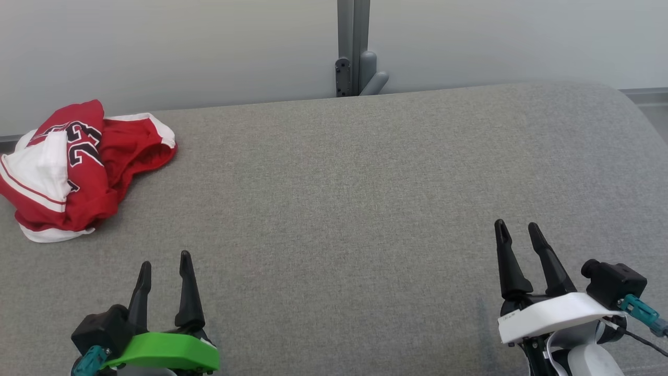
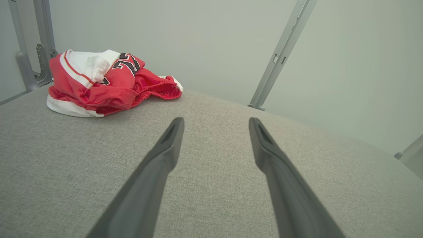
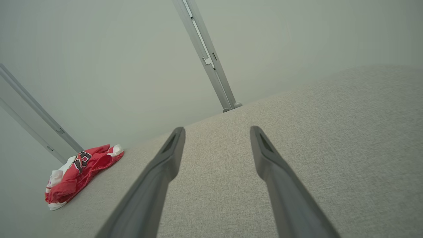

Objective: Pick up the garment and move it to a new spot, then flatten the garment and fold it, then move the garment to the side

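Observation:
A red and white garment with black numbers lies crumpled at the far left of the grey fabric surface. The left wrist view has the garment ahead and to the left; in the right wrist view the garment is small at the lower left. My left gripper hovers at the lower left, open and holding nothing, well short of the garment. At the lower right my right gripper is open too, far from the cloth. Both pairs of fingers point over bare fabric.
A grey metal post with a bracket stands behind the surface's far edge against a pale wall. Other slanted posts show in the wrist views. The surface rounds off at the far right.

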### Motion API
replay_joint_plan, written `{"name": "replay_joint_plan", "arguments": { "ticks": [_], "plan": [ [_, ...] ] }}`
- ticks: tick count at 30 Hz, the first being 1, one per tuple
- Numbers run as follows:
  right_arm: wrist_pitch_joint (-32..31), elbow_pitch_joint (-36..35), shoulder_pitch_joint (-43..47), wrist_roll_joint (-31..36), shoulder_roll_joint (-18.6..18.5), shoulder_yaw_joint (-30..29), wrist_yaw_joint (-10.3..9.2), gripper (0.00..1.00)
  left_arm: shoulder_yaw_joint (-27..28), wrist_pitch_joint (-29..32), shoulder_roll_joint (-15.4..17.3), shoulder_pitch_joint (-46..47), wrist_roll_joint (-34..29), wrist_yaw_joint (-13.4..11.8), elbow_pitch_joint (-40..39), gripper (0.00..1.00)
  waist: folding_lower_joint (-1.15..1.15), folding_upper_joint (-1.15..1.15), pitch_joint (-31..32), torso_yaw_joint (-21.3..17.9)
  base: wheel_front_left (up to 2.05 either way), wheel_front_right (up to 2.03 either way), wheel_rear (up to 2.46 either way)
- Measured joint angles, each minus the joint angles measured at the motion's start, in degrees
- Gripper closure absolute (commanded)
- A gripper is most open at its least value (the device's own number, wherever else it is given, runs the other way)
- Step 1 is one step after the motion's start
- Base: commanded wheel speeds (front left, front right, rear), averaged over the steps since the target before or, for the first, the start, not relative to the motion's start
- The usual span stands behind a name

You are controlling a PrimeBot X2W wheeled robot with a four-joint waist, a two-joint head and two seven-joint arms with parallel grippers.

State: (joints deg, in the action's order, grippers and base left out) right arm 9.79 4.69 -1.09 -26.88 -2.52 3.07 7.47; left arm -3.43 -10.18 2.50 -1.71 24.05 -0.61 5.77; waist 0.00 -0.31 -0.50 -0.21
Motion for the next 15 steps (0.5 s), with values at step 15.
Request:
{"name": "replay_joint_plan", "arguments": {
  "ticks": [15],
  "plan": [
    [1.94,-0.51,-0.07,7.4,-0.08,1.49,0.0,0.0,-0.46,-1.83,0.07,-0.03,-7.3,-0.4,1.02,0.0,0.0,0.0,-0.25,0.04,0.0,0.0,0.0]
  ]
}}
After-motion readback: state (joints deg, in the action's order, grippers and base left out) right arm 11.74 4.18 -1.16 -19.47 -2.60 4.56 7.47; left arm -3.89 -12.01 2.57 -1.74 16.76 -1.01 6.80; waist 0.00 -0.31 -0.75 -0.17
